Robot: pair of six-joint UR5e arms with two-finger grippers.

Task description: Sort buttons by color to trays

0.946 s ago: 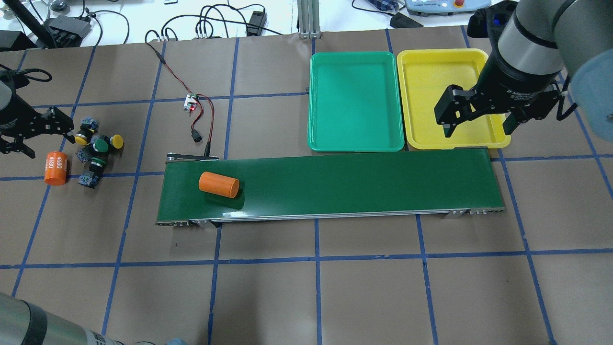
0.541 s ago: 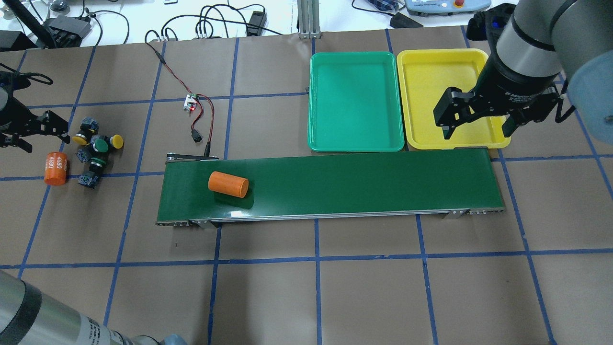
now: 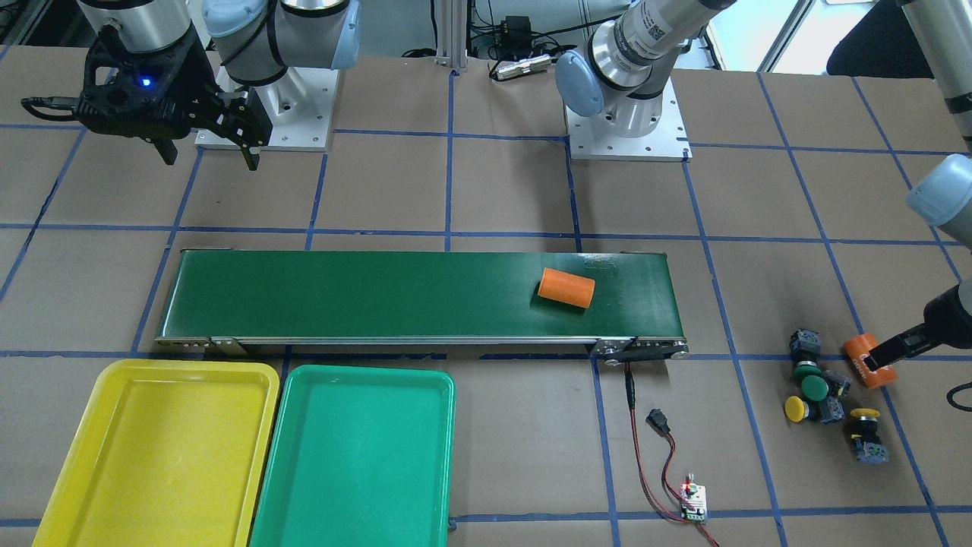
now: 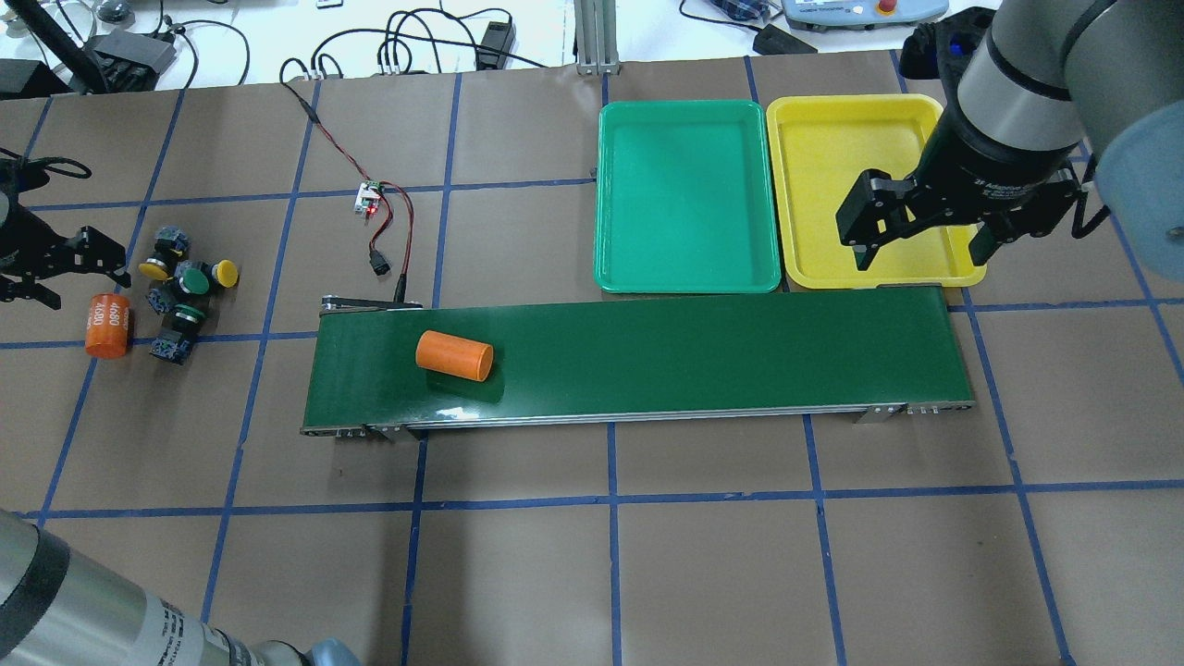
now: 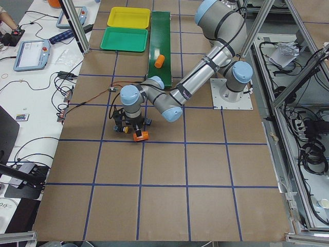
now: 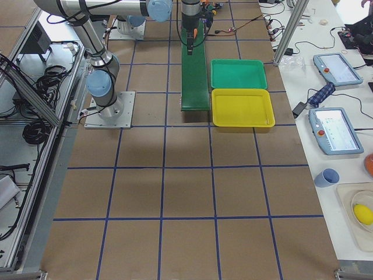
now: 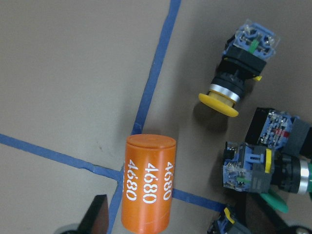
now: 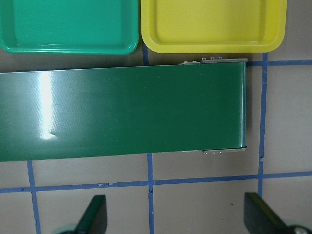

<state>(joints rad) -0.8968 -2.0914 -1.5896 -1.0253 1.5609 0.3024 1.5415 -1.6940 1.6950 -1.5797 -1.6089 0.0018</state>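
Observation:
Four buttons (image 4: 182, 289) lie in a cluster at the table's left end, two yellow-capped and two green-capped; they also show in the front view (image 3: 815, 387). In the left wrist view a yellow-capped button (image 7: 229, 92) lies on its side. My left gripper (image 4: 81, 282) is open and empty, just left of the cluster, over an orange cylinder (image 4: 106, 324). The green tray (image 4: 684, 194) and the yellow tray (image 4: 832, 185) hold nothing. My right gripper (image 4: 920, 254) is open and empty high above the belt's right part.
A long dark-green conveyor belt (image 4: 694, 356) runs in front of the trays. A second orange cylinder (image 4: 453, 356) lies on its left part. A small circuit board (image 4: 370, 196) with red and black wires lies behind the belt's left end.
The orange cylinder on the belt has travelled to the right. My left gripper has come lower, toward the orange cylinder beside the buttons. The right gripper has barely moved.

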